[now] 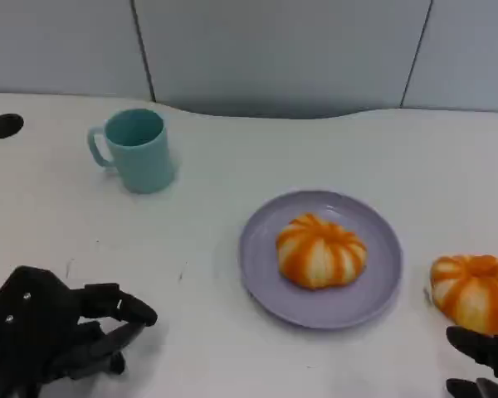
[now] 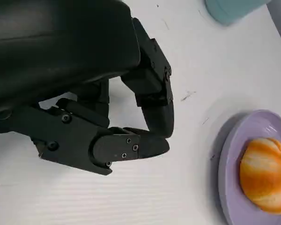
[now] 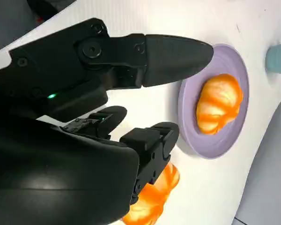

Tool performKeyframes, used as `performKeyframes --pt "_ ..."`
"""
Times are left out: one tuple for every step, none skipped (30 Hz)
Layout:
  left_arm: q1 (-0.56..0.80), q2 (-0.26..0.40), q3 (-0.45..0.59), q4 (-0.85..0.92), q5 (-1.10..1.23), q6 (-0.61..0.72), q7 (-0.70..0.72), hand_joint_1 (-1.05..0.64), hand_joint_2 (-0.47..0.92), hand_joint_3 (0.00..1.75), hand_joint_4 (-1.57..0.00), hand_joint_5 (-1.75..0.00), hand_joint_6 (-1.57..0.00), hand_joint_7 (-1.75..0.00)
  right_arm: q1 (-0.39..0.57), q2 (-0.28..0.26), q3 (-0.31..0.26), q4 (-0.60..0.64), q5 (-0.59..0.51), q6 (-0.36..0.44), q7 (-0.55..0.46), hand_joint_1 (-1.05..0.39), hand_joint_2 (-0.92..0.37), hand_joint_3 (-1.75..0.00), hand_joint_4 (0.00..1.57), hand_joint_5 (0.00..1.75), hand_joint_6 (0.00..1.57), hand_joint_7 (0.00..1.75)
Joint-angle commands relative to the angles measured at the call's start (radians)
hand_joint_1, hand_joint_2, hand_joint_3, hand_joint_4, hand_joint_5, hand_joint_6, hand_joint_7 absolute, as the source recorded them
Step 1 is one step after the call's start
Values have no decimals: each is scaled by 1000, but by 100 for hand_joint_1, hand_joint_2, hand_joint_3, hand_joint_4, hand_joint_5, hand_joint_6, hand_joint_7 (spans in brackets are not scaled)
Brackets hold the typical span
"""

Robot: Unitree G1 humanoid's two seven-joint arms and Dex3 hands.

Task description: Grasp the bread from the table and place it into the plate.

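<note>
Orange-striped bread [image 1: 475,292] lies on the table [image 1: 199,249] beside the plate [image 1: 261,265]; right hand [image 1: 485,361] fingers spread over it, left hand [image 1: 54,340] clenched, empty.

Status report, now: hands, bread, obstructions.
Left hand idle, holding nothing. Right hand open, over table bread, not gripping. Another bread already on plate. Nothing between.

One bun [image 1: 320,250] already fills the plate's [image 1: 257,265] middle; bare table [image 1: 191,249] lies open toward the mug [image 1: 137,150].

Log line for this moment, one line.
bread on plate | second bread on table | right hand open above it | left hand empty
</note>
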Motion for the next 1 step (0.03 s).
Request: performKeyframes --pt "-13 6 -1 0 0 1 2 -50 92 44 -51 -162 -62 -102 -1 -14 -15 7 8 -2 4 -52 -92 -47 66 1 48 0"
